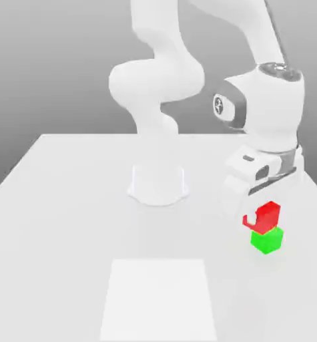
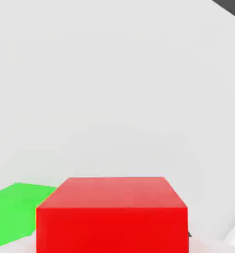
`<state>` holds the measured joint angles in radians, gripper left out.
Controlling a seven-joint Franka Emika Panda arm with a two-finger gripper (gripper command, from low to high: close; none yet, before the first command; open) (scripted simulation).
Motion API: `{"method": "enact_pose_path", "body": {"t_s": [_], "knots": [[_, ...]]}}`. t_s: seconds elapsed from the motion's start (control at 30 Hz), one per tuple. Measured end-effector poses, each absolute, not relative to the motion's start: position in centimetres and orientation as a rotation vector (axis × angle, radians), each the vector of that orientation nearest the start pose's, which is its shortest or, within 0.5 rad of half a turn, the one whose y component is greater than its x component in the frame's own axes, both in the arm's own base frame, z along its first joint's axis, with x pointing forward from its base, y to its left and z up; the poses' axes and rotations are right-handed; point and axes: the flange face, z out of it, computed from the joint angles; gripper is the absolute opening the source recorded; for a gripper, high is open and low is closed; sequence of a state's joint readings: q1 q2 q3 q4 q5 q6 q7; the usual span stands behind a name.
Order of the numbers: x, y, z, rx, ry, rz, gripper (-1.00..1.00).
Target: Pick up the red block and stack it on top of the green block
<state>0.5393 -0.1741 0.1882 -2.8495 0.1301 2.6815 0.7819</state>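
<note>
A: Exterior view first. Arm's wrist is down at the exterior view's right, and the red block (image 1: pixel 267 215) sits right under it, where the jaws (image 1: pixel 259 219) come down.

B: Jaws gripping it?

A: Can't tell. The white fingers wash out against the counter (image 1: pixel 67 200). The block is at the jaws, that's all I'd log.

B: Green one?

A: The green block (image 1: pixel 267 240) is directly below the red one, on the counter. Red looks touching or nearly touching its top, slightly skewed. Can't tell if weight is on it.

B: Hand view.

A: Red block (image 2: pixel 112 215) is close in front of the camera, between where the jaws would be. Green block (image 2: pixel 13 212) pokes out from under it to one side, so overlap isn't perfect. Counter (image 2: pixel 114 74) beyond is plain white.

B: Step?

A: Placement, I'd say: pick looks done, red is over green. Late in the task.

B: Next move calls for?

A: My guess: settle red flat on green, trim that sideways offset first, then let go and lift straight up so it isn't dragged off. Risk is an off-centre drop tipping it.
</note>
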Motion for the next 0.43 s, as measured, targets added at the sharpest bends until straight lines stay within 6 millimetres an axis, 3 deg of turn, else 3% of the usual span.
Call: {"method": "enact_pose_path", "body": {"t_s": [0.1,0.33,0.37,0.43], "knots": [[24.3,25.4,24.3,-3.124,0.3,0.003,-1.0],[23.8,25.7,18.8,-3.128,0.31,-0.006,-1.0],[23.7,25.7,18.3,-3.127,0.311,-0.004,1.0],[23.7,25.7,18.3,-3.127,0.311,-0.004,1.0]]}}
